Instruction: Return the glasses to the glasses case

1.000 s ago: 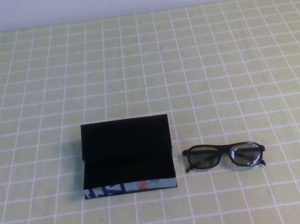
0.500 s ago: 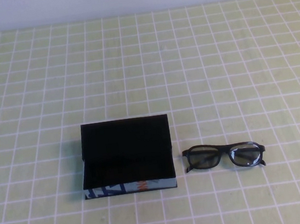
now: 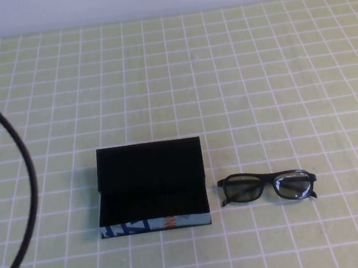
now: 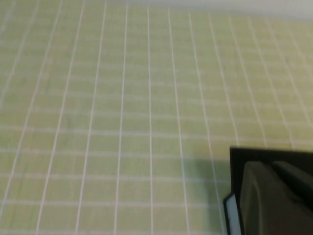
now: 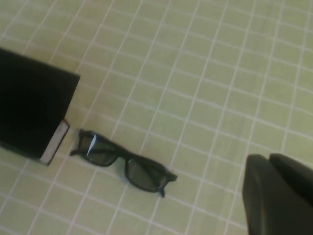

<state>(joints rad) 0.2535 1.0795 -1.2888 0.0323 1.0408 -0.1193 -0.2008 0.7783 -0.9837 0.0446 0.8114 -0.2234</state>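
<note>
jaws: can't tell for either gripper, only a dark blurred bit of each shows in its own wrist view, nothing held that i can see.

high view: no gripper in frame, just a black cable (image 3: pixel 21 188) curving in on the left. glasses case (image 3: pixel 151 185) lies open on the checked cloth (image 3: pixel 258 84), lid up at the back. glasses (image 3: pixel 267 186) sit flat just beside its right side, not touching, arms seemingly folded. risk: thin low frame, a pinch on the lens or off-centre could slip or skid it along the cloth; cable could drag onto the case.

left wrist view: left gripper (image 4: pixel 274 200) partly covers a corner of the case (image 4: pixel 234 156); most of the case is cut off, glasses not seen. a low sweep here may nudge the case.

right wrist view: right gripper (image 5: pixel 279 196) hovers well apart from the glasses (image 5: pixel 122 161), case edge (image 5: pixel 34 107) beyond them. far temple hard to make out.
</note>
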